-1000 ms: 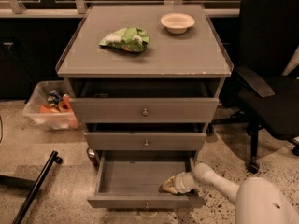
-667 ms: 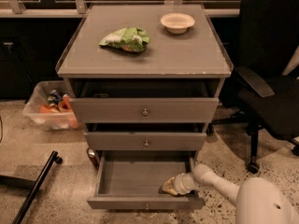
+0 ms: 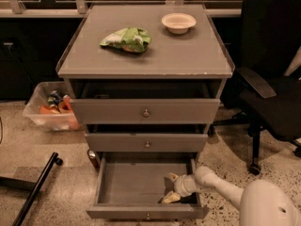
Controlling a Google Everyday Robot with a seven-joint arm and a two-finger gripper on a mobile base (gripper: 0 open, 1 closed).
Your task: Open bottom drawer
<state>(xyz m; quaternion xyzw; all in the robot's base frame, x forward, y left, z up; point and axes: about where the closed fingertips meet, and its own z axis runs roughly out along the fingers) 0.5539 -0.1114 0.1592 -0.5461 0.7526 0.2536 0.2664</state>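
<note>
Gripper [image 3: 170, 188] inside the open bottom drawer [image 3: 127, 185] (right side, near front)

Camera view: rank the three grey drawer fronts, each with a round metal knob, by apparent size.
1. Top grey drawer front, tallest and widest.
2. Middle grey drawer front.
3. Bottom grey drawer front, slimmest, though seen at a steep angle.
The gripper sits inside that open drawer, at its right.

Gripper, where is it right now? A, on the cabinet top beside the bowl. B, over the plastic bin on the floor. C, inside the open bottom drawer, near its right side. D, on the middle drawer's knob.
C: the gripper sits inside the pulled-out bottom drawer, close to its right wall, far below the bowl on top.
</note>
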